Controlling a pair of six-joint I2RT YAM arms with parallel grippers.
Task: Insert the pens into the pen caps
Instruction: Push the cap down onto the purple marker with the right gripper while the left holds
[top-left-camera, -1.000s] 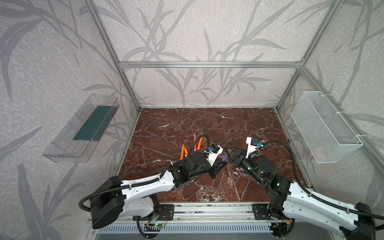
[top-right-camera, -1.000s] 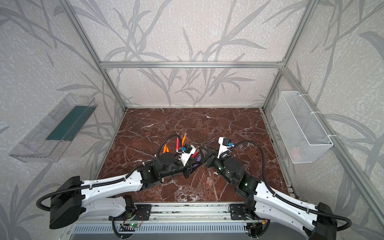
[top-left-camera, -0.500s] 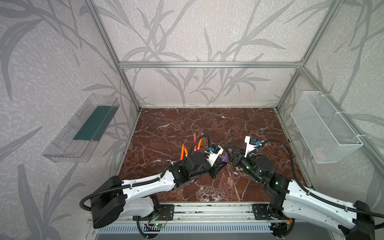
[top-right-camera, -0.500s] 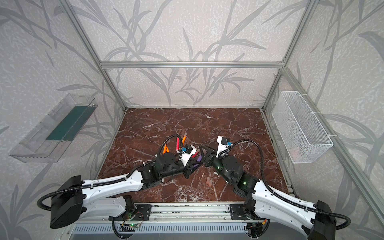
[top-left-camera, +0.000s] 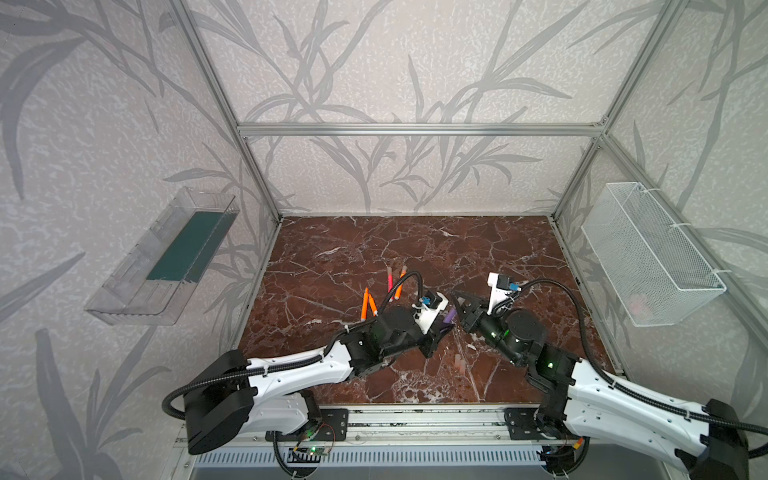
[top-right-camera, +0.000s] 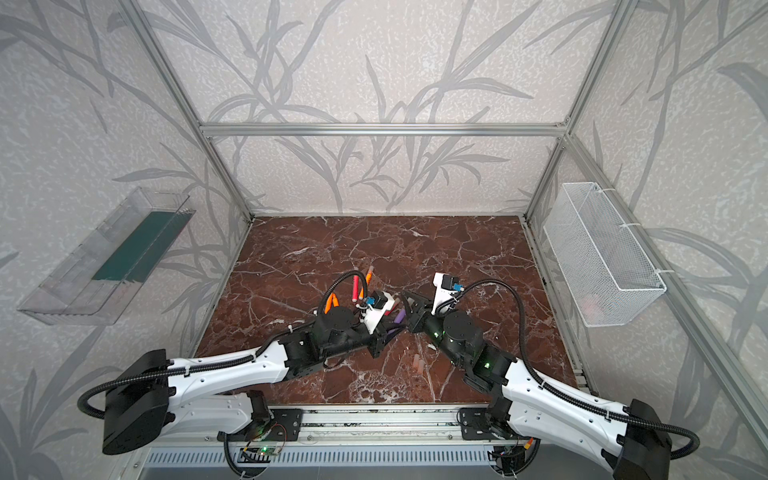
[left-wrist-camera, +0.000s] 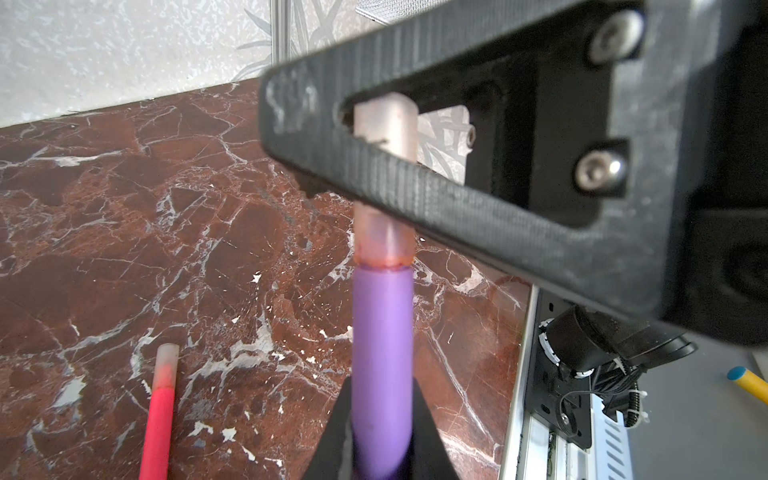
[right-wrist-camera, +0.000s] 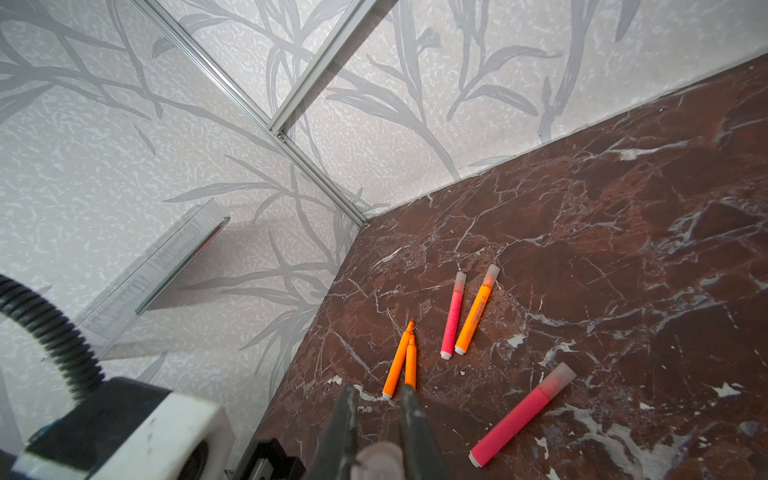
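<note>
Progress: about half done, by judgement; three pens are capped and a fourth is being capped.
Purple pen (left-wrist-camera: 382, 340): pinched in the left gripper (left-wrist-camera: 381, 415), held above the table (right-wrist-camera: 623, 208) between the two arms.
Cap (left-wrist-camera: 384, 237): pinched by the right gripper (right-wrist-camera: 377, 390); it sits over the purple pen's tip, apparently down to the collar, though how firmly cannot be told.
Done: red-pink pen (right-wrist-camera: 453, 316), capped orange pen (right-wrist-camera: 476, 309) and second red-pink pen (right-wrist-camera: 523, 411) lie capped on the table.
Left: two bare-tipped orange pens (right-wrist-camera: 398, 361) lying side by side; loose caps (top-left-camera: 459, 365) near the table's front.

Clear tray (top-left-camera: 120, 291) — wire basket (top-left-camera: 648, 257)
</note>
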